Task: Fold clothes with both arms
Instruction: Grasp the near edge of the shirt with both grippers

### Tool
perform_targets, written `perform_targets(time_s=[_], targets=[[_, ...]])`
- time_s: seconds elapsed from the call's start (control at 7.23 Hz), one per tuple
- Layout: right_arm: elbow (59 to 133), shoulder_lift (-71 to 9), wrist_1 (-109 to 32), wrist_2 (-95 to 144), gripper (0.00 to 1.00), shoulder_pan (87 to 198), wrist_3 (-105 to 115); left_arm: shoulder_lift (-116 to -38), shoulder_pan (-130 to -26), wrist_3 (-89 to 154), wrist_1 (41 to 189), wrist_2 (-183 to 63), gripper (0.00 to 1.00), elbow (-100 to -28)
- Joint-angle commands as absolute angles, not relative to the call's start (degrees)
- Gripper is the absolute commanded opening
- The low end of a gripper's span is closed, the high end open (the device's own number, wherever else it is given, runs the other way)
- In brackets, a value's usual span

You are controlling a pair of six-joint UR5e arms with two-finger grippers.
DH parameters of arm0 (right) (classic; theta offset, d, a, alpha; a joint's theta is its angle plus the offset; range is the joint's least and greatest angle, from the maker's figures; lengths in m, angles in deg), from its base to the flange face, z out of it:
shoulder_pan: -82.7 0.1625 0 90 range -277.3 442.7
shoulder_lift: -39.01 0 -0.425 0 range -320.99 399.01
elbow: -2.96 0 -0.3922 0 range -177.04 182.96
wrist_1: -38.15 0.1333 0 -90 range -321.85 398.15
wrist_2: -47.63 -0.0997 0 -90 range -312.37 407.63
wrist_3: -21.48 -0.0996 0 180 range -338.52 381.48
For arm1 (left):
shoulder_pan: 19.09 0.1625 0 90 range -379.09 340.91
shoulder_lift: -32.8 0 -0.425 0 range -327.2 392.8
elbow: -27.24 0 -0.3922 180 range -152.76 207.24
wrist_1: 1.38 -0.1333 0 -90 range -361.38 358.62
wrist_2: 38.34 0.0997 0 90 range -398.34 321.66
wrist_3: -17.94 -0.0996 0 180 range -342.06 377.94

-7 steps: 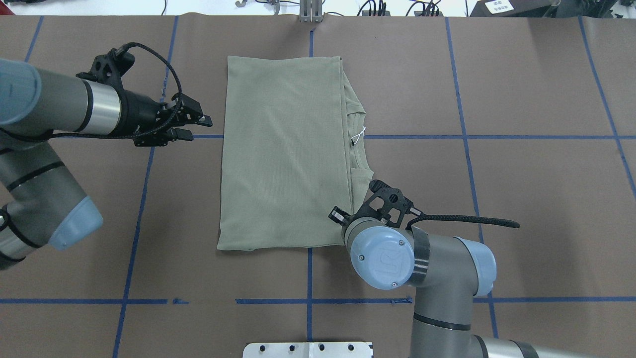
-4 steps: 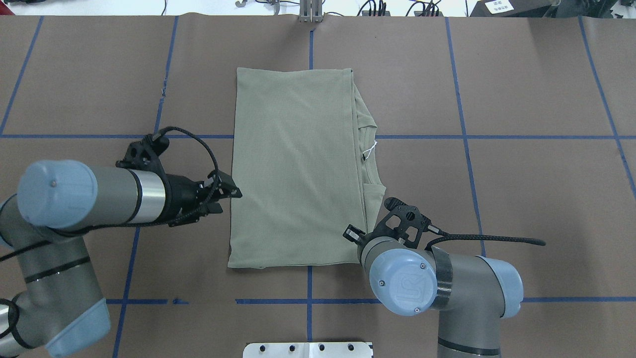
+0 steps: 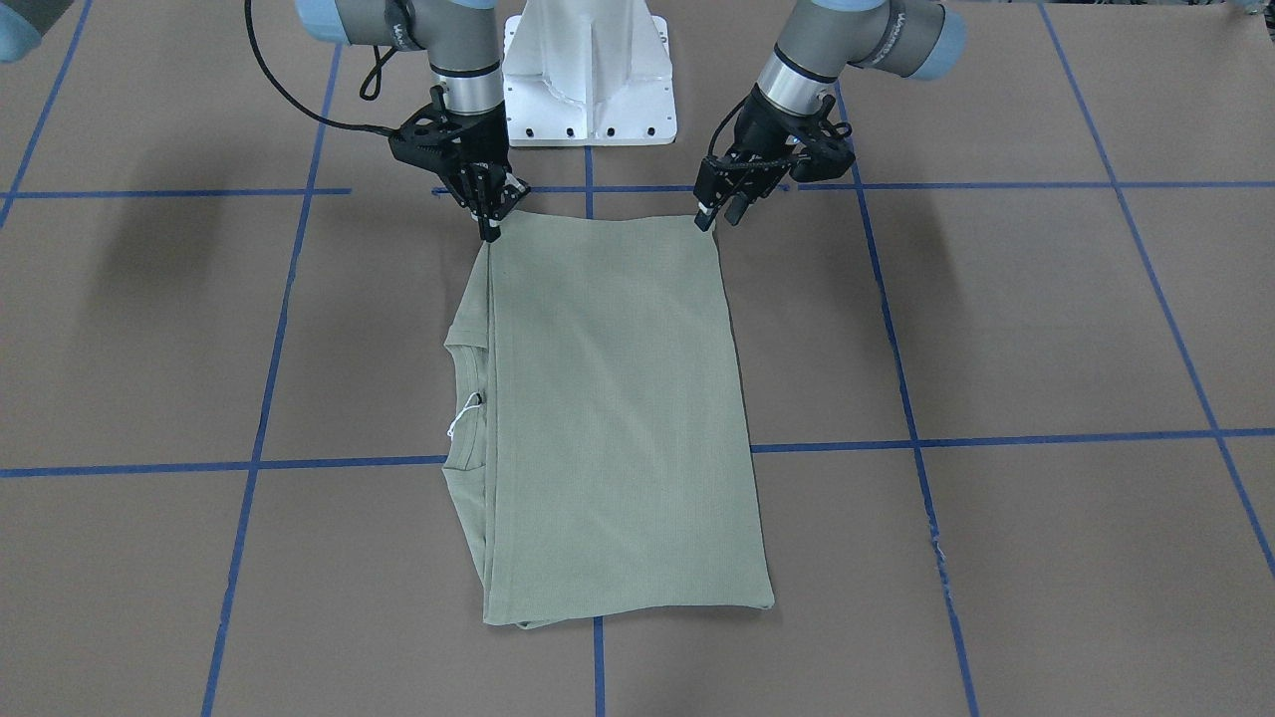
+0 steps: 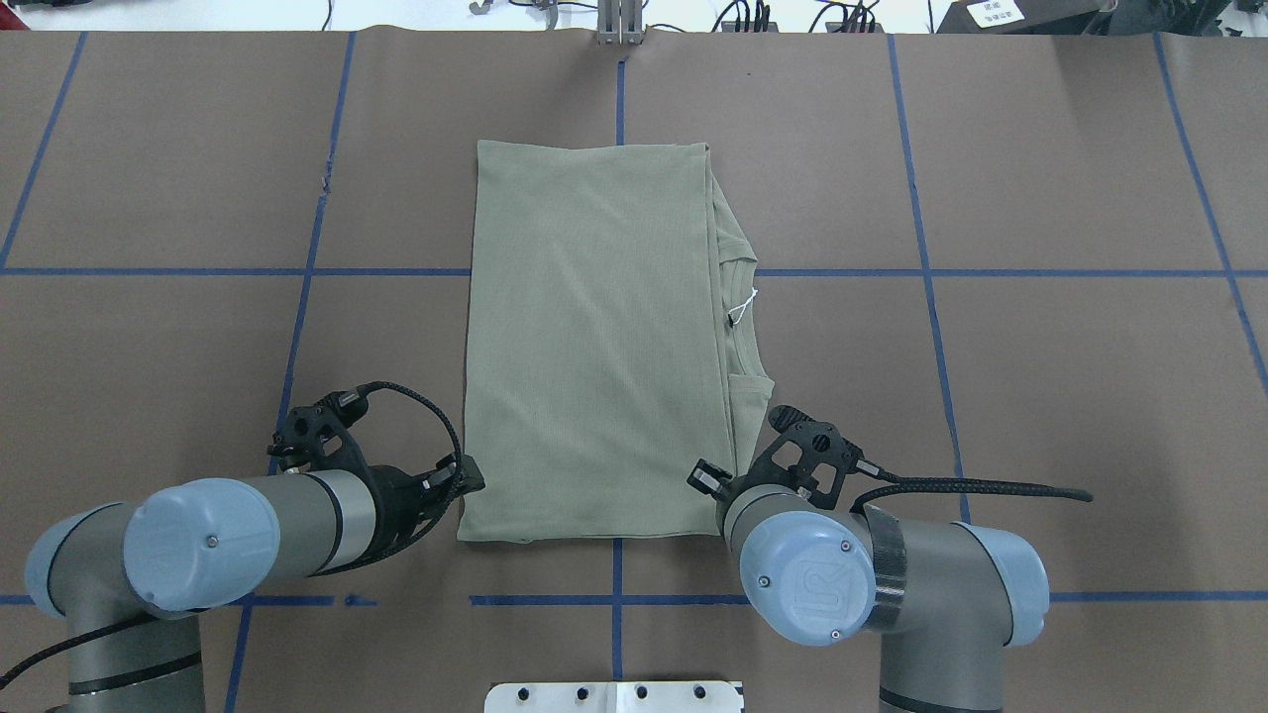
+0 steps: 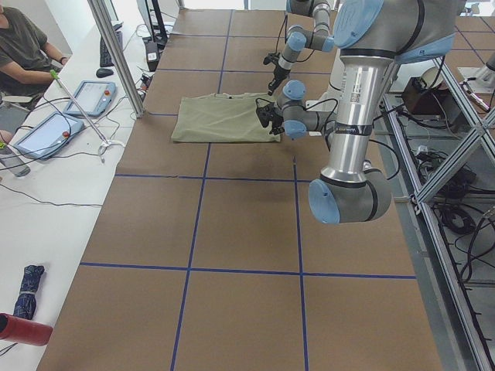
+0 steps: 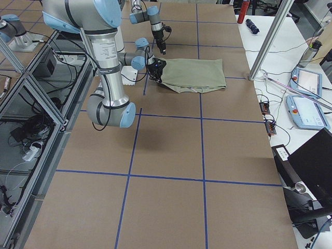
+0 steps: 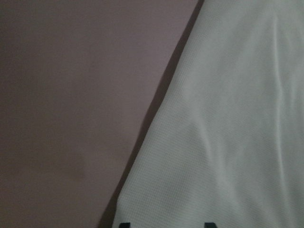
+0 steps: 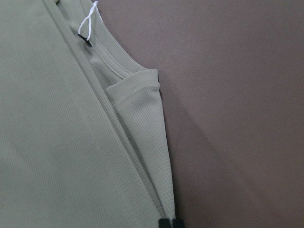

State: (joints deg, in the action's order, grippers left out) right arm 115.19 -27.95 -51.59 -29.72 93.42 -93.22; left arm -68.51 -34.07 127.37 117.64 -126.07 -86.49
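The shirt (image 4: 594, 347) lies flat in the middle of the worktop (image 4: 1040, 396). It is folded into a tall, smooth rectangle of pale sage-green knit with a fine, even rib. Its far edge is straight and crisp, and its near edge is close to the robot. Along its right side narrower layers stick out from under the top panel. Among them are the curved ribbed collar (image 8: 114, 61) and, beside it, a white tag string (image 8: 88, 23) looped from a small dark fastener.

The worktop is covered in matt brown paper, which blue tape lines (image 4: 842, 272) mark into squares.

The right fingers (image 3: 490, 224) are black and slender. They point down and are pressed nearly together on the shirt's near right corner. In the right wrist view their tips sit at the edge of the stacked layers.

The left fingers (image 3: 709, 204) are spread wide at the near left corner. In the left wrist view their two dark tips (image 7: 124, 224) stand well apart over the cloth, right by its slanting edge. I cannot tell whether they touch the fabric.
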Motion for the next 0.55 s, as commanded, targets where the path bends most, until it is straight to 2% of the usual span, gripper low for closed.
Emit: perform_targets(time_s=[0.0,0.41], targets=[[115.19,-27.96,-51.59,-29.71,0.0,93.34,-93.13,-68.54,-31.76,127.45,117.01,-125.52,0.59,-85.96],[115.19,-27.87,-51.59,-29.71,0.0,93.25,-93.13,-68.98,-31.13,127.19,114.99,-125.26,0.58,-85.26]])
